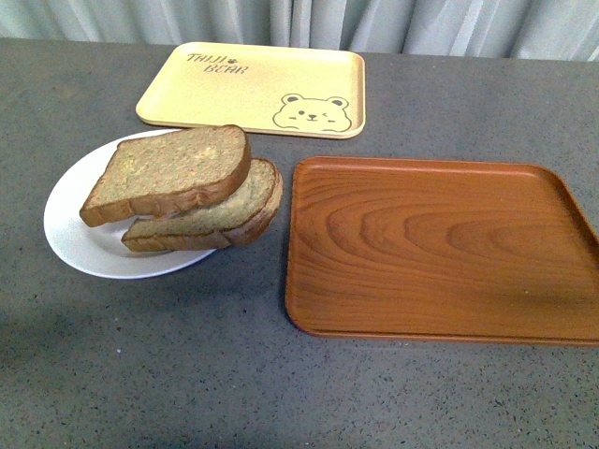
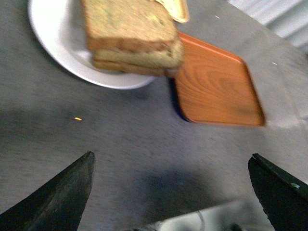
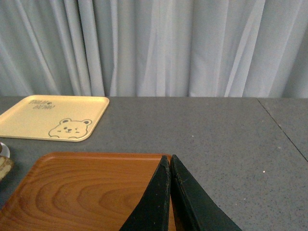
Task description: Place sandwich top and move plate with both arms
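Note:
The sandwich top (image 1: 173,168), a speckled brown slice, lies tilted on a second slice (image 1: 234,210) on the white plate (image 1: 70,234) at the table's left. No arm shows in the front view. In the left wrist view the stacked slices (image 2: 130,24) and plate (image 2: 57,38) lie well ahead of my left gripper (image 2: 171,166), which is open and empty over bare table. My right gripper (image 3: 170,161) is shut and empty, short of the brown tray's (image 3: 86,190) far corner. A sliver of bread (image 3: 4,166) shows at that view's edge.
A brown wood-grain tray (image 1: 440,248) lies right of the plate; it also shows in the left wrist view (image 2: 216,86). A pale yellow bear-printed tray (image 1: 253,89) lies behind, seen too in the right wrist view (image 3: 53,118). Grey curtains (image 3: 154,48) back the grey table (image 1: 187,374).

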Controlling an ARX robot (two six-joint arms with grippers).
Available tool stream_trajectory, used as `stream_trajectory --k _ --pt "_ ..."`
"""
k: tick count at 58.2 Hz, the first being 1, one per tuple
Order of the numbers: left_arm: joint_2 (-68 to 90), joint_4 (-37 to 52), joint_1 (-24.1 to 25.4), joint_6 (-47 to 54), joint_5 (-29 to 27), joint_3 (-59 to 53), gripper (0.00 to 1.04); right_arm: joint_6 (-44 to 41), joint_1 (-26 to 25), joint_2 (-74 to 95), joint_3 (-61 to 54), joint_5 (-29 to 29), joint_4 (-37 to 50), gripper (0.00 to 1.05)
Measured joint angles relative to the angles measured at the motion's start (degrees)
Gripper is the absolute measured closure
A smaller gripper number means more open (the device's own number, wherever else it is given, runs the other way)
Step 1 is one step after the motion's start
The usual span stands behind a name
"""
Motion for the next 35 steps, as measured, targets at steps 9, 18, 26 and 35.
stream_trajectory --k 9,18,26,35 --pt "5.51 5.46 1.51 -1.99 0.98 1.16 0.09 0.00 -0.02 -1.46 0.00 0.07 -1.31 1.03" --pt "21.53 21.24 3.32 -5.03 2.45 2.58 0.09 -0.09 -0.04 -8.20 0.02 0.04 -10.19 1.00" --pt "37.68 36.83 3.39 -9.79 1.99 5.55 0.09 -0.09 -0.04 -11.67 0.02 0.11 -12.13 0.75" --pt "58.18 51.95 3.69 -15.23 -1.40 12.00 0.09 -0.09 -0.04 -11.82 0.02 0.04 -12.20 0.49"
